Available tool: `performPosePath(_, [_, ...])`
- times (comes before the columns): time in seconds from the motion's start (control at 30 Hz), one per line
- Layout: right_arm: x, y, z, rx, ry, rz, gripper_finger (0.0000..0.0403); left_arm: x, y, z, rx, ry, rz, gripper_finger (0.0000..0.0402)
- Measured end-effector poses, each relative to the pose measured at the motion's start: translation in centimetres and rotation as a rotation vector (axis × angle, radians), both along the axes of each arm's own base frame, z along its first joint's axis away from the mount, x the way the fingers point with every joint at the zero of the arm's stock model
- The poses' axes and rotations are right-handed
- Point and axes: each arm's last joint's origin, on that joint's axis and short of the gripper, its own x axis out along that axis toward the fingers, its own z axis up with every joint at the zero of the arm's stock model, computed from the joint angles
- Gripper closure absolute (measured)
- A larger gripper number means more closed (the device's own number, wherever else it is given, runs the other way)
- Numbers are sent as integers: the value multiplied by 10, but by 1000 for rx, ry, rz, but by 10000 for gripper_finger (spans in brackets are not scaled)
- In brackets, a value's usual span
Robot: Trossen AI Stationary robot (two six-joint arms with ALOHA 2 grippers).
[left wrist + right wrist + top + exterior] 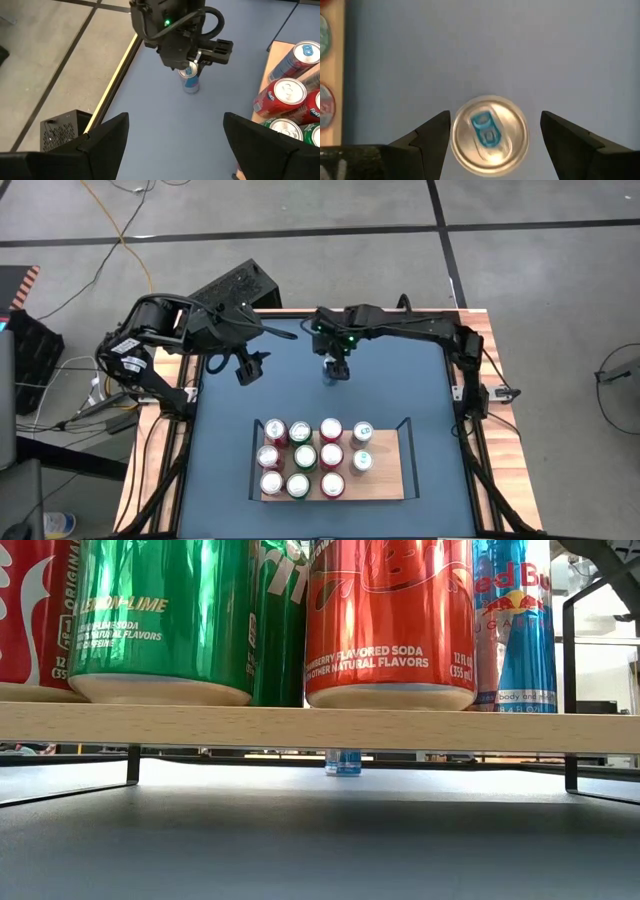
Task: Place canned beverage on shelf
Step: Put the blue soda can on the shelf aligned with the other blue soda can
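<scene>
On the blue table [220,460] I have the right gripper [337,369] hanging over the slim blue can [489,134] near the far edge, jaws apart either side, not yet gripping. Next I'd descend, clamp, then carry it to the shelf [385,485]. The left gripper [247,368] waits open near the far-left corner.

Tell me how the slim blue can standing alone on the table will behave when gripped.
The slim can stands upright, tall for its narrow base, so a sideways nudge would likely tip it. Its smooth metal wall may slip in the right gripper, whose open fingers flank it. Tab looks unopened, so probably full and fairly heavy.
</scene>
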Motion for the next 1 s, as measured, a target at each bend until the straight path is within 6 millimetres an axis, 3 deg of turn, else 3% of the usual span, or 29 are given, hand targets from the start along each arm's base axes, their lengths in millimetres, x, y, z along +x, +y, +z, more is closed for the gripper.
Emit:
performPosePath(0.43, [-3,-2,-19,-17,36,-11,112,0,0,0,0,-1,1,91])
performPosePath(0.57, [-2,2,-22,-42,45,-5,139,0,0,0,0,-1,2,91])
performPosePath(0.73, [-1,3,-21,-65,40,-5,206,0,0,0,0,-1,2,91])
performPosePath(1.0, [-3,5,-15,-86,37,11,207,0,0,0,0,-1,2,91])
